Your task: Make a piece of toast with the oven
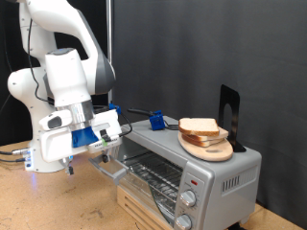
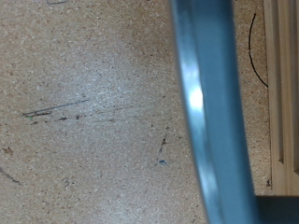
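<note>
The gripper [image 1: 108,140] sits at the oven [image 1: 192,168] door's edge; it is open, not gripping. Only the exterior view shows the stack of bread slices on the round wooden board [image 1: 209,148] atop it; the wrist view shows speckled desk [image 2: 84,121].

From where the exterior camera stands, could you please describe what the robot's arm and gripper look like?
The arm is glossy white with rounded, bulky segments and dark grey joint bands. Its gripper end is a white boxy hand carrying bright blue parts, next to the oven. A thin dark cable trails from it toward a small blue piece on the oven top.
</note>
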Controlling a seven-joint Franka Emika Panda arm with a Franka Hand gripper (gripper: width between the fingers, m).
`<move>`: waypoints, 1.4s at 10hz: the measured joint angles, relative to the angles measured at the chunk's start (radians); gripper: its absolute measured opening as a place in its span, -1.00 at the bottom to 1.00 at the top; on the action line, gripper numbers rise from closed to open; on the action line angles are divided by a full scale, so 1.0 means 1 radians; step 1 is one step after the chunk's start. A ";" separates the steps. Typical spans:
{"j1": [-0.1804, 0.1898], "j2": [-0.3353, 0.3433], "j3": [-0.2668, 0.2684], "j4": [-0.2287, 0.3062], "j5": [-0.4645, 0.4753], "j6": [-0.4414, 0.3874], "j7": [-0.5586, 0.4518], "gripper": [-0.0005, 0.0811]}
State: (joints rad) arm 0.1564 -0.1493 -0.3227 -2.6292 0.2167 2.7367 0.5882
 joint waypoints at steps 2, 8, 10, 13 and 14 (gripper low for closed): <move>-0.003 0.009 -0.006 -0.003 -0.005 0.025 0.003 0.70; -0.057 0.116 -0.007 0.013 -0.235 0.157 0.215 0.70; -0.063 0.152 -0.010 0.029 -0.238 0.173 0.219 0.70; -0.066 0.204 -0.028 0.052 -0.339 0.187 0.319 0.70; -0.061 0.225 -0.045 0.061 -0.425 0.189 0.403 0.70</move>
State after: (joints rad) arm 0.0952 0.0761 -0.3675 -2.5680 -0.2087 2.9253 0.9910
